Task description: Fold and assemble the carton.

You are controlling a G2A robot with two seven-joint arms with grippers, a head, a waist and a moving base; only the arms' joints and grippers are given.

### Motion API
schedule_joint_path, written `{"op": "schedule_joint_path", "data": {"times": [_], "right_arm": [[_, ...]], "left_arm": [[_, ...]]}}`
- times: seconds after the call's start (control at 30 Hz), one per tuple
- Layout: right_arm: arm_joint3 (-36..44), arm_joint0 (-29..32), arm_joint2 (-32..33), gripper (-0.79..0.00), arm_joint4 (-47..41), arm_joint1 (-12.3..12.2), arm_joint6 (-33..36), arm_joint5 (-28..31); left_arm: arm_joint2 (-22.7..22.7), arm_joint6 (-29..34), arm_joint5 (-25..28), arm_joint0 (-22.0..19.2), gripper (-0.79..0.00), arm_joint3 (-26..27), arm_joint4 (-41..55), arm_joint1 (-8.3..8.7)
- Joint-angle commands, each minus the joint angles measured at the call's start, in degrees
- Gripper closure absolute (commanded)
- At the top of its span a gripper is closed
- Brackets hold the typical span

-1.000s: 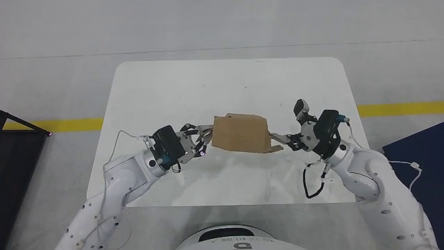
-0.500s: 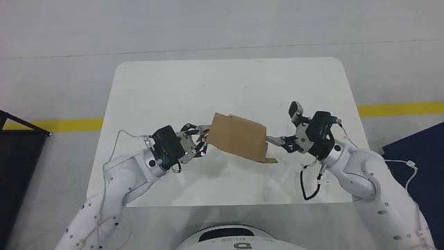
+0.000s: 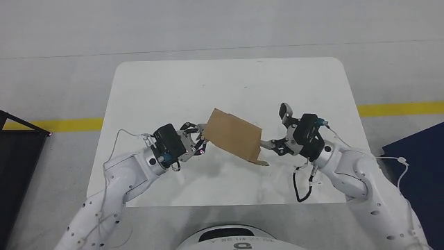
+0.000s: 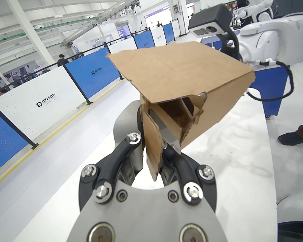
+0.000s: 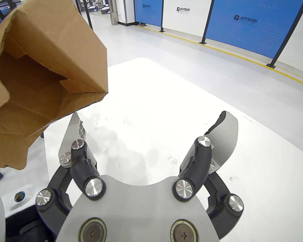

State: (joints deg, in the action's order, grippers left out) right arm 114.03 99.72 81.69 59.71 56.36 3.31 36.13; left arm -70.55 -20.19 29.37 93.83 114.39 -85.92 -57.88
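Observation:
A brown cardboard carton (image 3: 234, 135) is held tilted above the middle of the white table (image 3: 229, 83). My left gripper (image 3: 201, 141) is shut on a flap at the carton's left end; in the left wrist view the flap (image 4: 151, 141) sits pinched between the fingers (image 4: 127, 149). The carton (image 4: 186, 76) rises beyond it, its end partly folded. My right gripper (image 3: 272, 146) stands open just off the carton's right end. In the right wrist view the carton's open mouth (image 5: 32, 86) faces the camera, one finger (image 5: 74, 129) close under its edge and nothing between the fingers.
The table's far half and both sides are bare white surface. A yellow floor line (image 3: 399, 108) runs past the table on each side. A dark blue object (image 3: 420, 146) stands off the table's right edge, and a dark frame (image 3: 17, 146) off the left.
The carton has rotated and tilted, its right end dropping lower and nearer. The right arm has moved left toward the carton's right end. The left gripper has kept its hold.

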Motion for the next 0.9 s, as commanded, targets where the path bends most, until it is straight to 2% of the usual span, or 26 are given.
{"op": "schedule_joint_path", "data": {"times": [0.0,0.33,0.87], "right_arm": [[0.02,-0.17,-0.39,-0.785,0.25,0.04,0.26,0.01],[0.31,-1.41,-2.59,-0.785,1.03,0.37,0.81,-0.76],[1.21,-2.23,-4.81,-0.785,2.01,0.66,2.05,-0.93]], "left_arm": [[-0.02,-0.12,0.09,-0.08,0.000,-0.03,0.09,-0.02],[0.41,-0.05,0.66,-0.52,0.000,-0.14,0.81,-0.16],[0.39,1.67,-1.38,-0.27,0.000,0.51,-1.57,-0.27]]}}
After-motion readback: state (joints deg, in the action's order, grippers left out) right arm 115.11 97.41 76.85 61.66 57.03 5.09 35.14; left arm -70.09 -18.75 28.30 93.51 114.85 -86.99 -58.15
